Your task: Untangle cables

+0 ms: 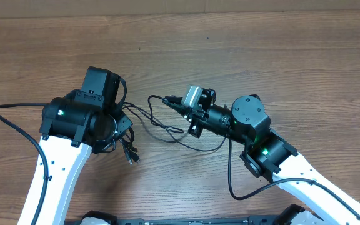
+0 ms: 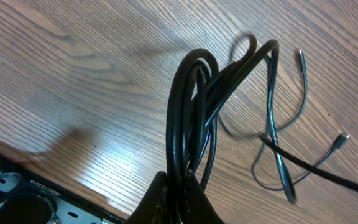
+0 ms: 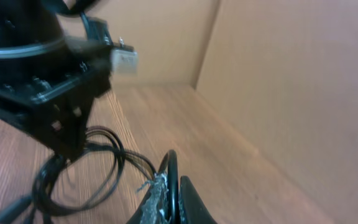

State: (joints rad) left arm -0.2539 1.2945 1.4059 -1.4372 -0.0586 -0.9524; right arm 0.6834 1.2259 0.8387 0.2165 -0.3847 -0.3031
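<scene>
Wood-grain tabletop (image 1: pixel 261 50) lies under thin black cables (image 2: pixel 174 124) strung between two robot arms. The left pincer (image 2: pixel 180 190) is clamped on a bunch of their loops, with loose strands trailing away to small plugs (image 2: pixel 340 138) hanging above the wood. The right pincer (image 3: pixel 169 190) grips a single strand close to the left arm, and a cardboard wall (image 3: pixel 278 81) stands behind.

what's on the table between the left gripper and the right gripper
Only slack loops of the cables, strung from the left gripper to the right gripper over the wood table; the overhead view shows it.
</scene>
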